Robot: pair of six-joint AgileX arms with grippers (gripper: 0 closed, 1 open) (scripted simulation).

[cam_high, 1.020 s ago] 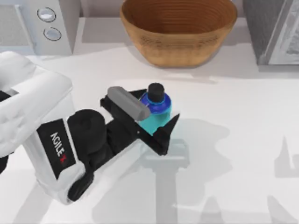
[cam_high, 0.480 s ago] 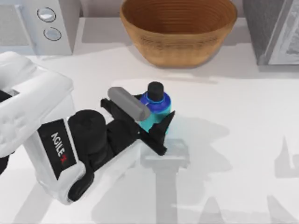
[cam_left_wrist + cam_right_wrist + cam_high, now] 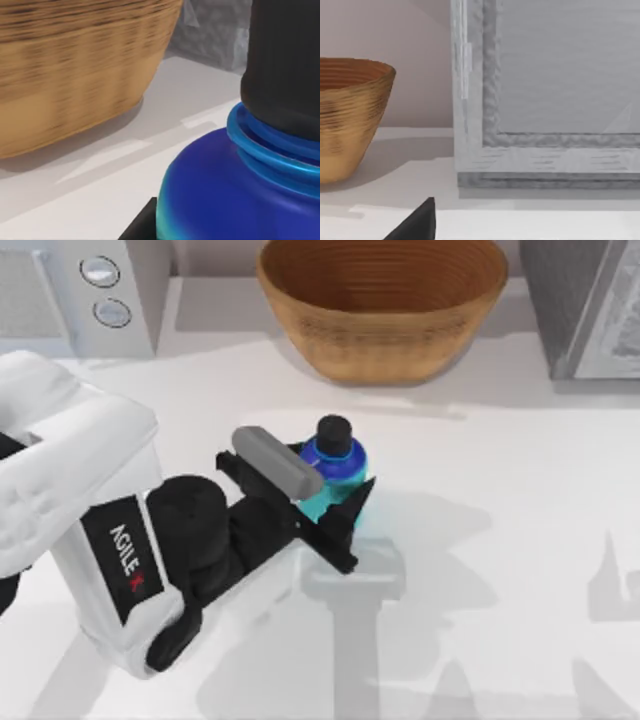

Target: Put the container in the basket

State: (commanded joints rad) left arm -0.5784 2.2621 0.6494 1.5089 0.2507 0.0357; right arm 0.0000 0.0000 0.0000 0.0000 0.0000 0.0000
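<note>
Change: since a second ago the left gripper (image 3: 335, 502) has drawn its lower finger in against the container (image 3: 334, 472); over the last half second almost nothing has shifted.
Container: small bottle, upright, turquoise body, dark blue shoulder, black round screw cap; stands on the white table (image 3: 520, 540) just left of centre, at about 6 o'clock from the basket (image 3: 382, 302).
Container, left wrist view: blue shoulder (image 3: 225, 195) and black cap fill the near side, wicker wall (image 3: 75, 70) behind.
Basket: large round tan wicker bowl at the table's 12 o'clock edge, well apart from the container.
Edges and room: grey appliance with two dials (image 3: 95, 290) at 10 o'clock, grey boxy appliance (image 3: 590, 305) at 2 o'clock; bare tabletop between container and basket.
Left arm: reaches in from 8 o'clock, black fingers closed on the bottle's body.
Right gripper: one black fingertip (image 3: 417, 222) shows in the right wrist view; cannot tell whether it is spread or closed.
</note>
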